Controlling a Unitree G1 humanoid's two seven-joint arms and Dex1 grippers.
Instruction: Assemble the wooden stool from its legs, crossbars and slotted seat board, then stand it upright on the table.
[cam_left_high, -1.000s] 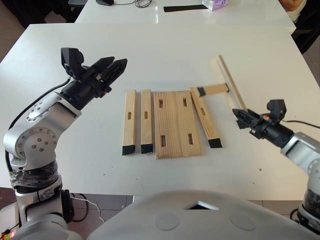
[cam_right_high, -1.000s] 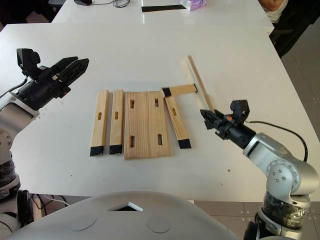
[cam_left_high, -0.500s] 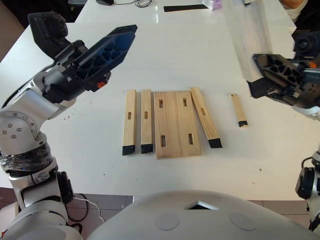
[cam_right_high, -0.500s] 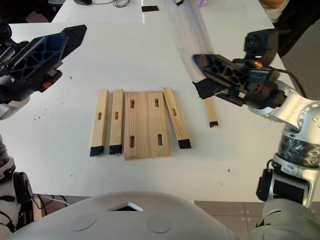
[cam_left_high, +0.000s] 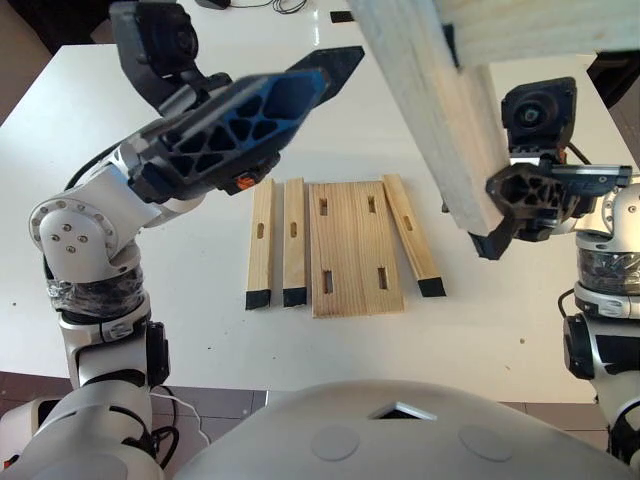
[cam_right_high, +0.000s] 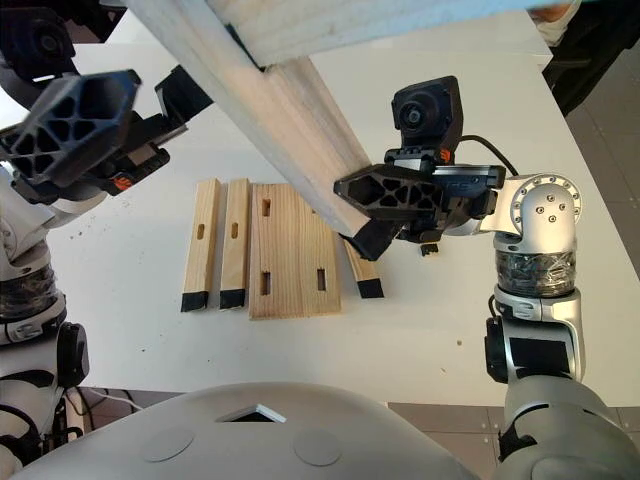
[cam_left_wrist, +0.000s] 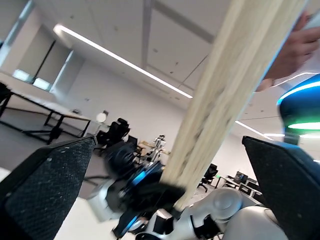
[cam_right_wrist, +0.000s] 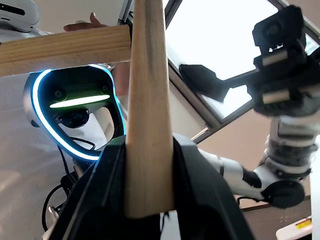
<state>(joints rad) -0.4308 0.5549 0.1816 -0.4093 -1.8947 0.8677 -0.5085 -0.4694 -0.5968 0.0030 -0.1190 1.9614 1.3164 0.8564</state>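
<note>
Right gripper (cam_left_high: 492, 212): clamped on the lower end of the lifted leg (cam_left_high: 425, 100), which it holds high over the table (cam_left_high: 120, 330), close to the head camera.
Crossbar (cam_left_high: 545, 30): meets the lifted leg at a right angle near its middle. It looks seated in the slot, so one joint appears made.
Left gripper (cam_left_high: 318, 78): raised, fingers spread apart and holding nothing, near the lifted leg.
Flat on the table: outer leg (cam_left_high: 260, 243) and inner leg (cam_left_high: 293, 240) side by side, just left of the seat board (cam_left_high: 355, 250). The fourth leg (cam_left_high: 412, 237) lies along the board's right edge.
Short piece (cam_right_high: 428, 249): mostly hidden under the right gripper, probably the second crossbar.
Progress: early, judging by the loose parts.
Left to do: join the remaining legs and crossbar, fit the seat board, and stand the stool upright.
</note>
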